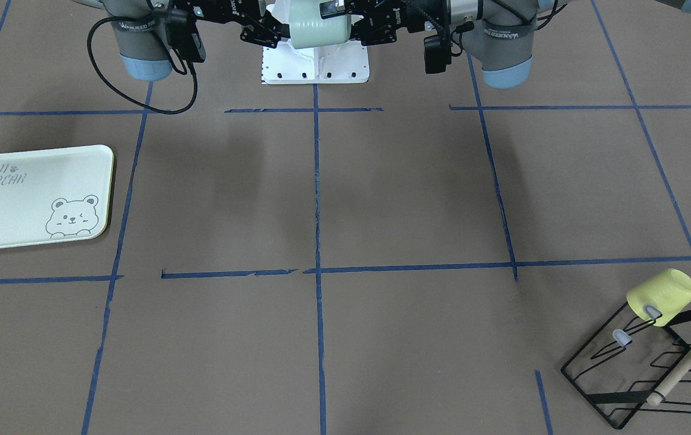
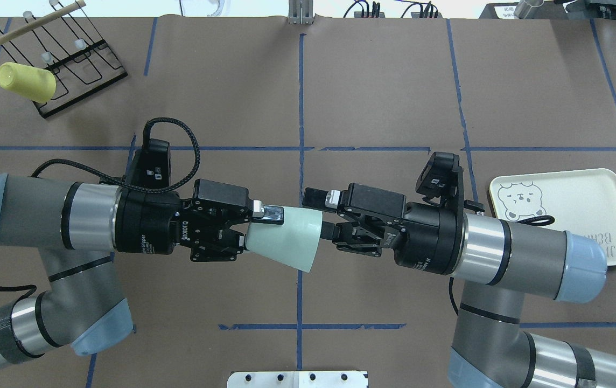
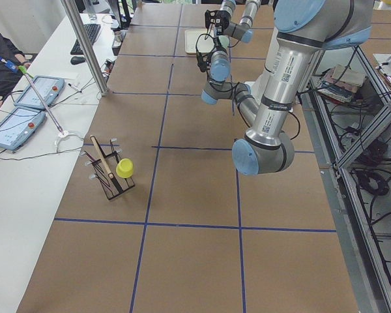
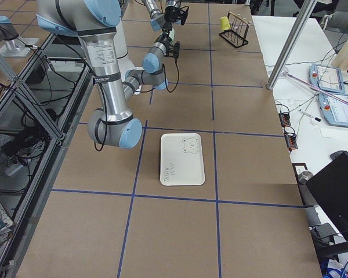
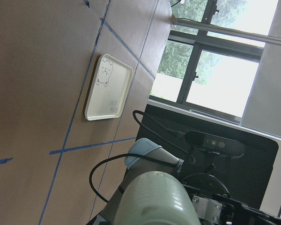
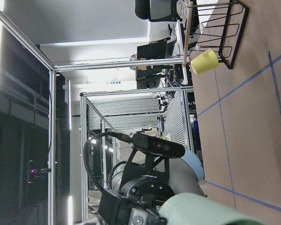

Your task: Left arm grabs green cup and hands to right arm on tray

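Note:
The green cup (image 2: 286, 237) lies on its side in the air above mid-table, its wide rim toward the right arm. It also shows in the front view (image 1: 318, 27). My left gripper (image 2: 262, 230) is shut on the cup's narrow base. My right gripper (image 2: 316, 213) is open at the cup's rim, with one finger outside the wall and the other at the mouth. The tray (image 2: 572, 215) lies flat and bare on the table at my right, partly under the right arm. It is also in the front view (image 1: 31, 199).
A black wire rack (image 2: 71, 59) with a wooden rod stands at the far left corner and holds a yellow cup (image 2: 25, 81). They also show in the front view (image 1: 662, 296). A white mounting plate (image 1: 315, 63) sits at the robot's base. Blue tape lines cross the brown table.

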Action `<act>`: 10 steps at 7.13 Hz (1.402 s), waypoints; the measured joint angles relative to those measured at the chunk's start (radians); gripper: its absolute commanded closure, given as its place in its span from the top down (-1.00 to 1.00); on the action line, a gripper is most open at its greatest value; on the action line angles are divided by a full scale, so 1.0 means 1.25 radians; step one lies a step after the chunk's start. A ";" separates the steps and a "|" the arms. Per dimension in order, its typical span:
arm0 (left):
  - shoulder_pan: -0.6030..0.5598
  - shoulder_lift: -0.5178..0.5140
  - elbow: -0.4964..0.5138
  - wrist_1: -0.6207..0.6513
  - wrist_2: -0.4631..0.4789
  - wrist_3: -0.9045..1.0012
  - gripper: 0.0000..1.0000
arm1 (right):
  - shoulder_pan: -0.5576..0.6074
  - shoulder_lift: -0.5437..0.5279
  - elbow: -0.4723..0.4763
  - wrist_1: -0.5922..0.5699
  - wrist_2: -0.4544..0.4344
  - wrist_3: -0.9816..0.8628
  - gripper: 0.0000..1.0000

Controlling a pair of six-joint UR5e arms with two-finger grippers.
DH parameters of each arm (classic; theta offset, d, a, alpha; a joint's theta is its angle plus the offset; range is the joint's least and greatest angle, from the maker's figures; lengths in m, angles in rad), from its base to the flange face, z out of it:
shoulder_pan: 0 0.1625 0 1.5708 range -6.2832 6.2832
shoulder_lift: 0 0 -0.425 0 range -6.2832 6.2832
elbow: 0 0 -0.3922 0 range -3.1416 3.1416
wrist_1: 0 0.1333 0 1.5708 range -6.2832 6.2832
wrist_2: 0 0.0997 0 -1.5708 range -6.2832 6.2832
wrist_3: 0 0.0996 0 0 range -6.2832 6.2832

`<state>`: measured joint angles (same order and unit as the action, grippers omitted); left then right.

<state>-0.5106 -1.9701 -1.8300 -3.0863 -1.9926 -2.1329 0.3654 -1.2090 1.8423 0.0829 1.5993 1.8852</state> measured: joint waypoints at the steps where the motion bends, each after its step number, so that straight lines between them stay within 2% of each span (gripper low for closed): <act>1: 0.000 0.000 0.000 0.000 0.000 0.000 -0.10 | -0.001 0.003 -0.002 0.000 0.000 0.000 0.35; 3: 0.000 0.000 0.000 0.000 0.001 0.000 -0.09 | -0.005 0.006 -0.003 0.000 0.000 0.001 -0.26; 4: 0.000 0.001 -0.001 -0.001 0.001 0.000 -0.09 | -0.006 0.007 -0.003 0.000 0.000 0.001 -0.40; 10: 0.000 0.003 0.000 -0.001 0.001 -0.001 -0.08 | -0.007 0.003 0.000 0.007 0.007 0.000 -0.40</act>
<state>-0.5108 -1.9662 -1.8302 -3.0879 -1.9918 -2.1338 0.3567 -1.2054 1.8429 0.0912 1.6083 1.8853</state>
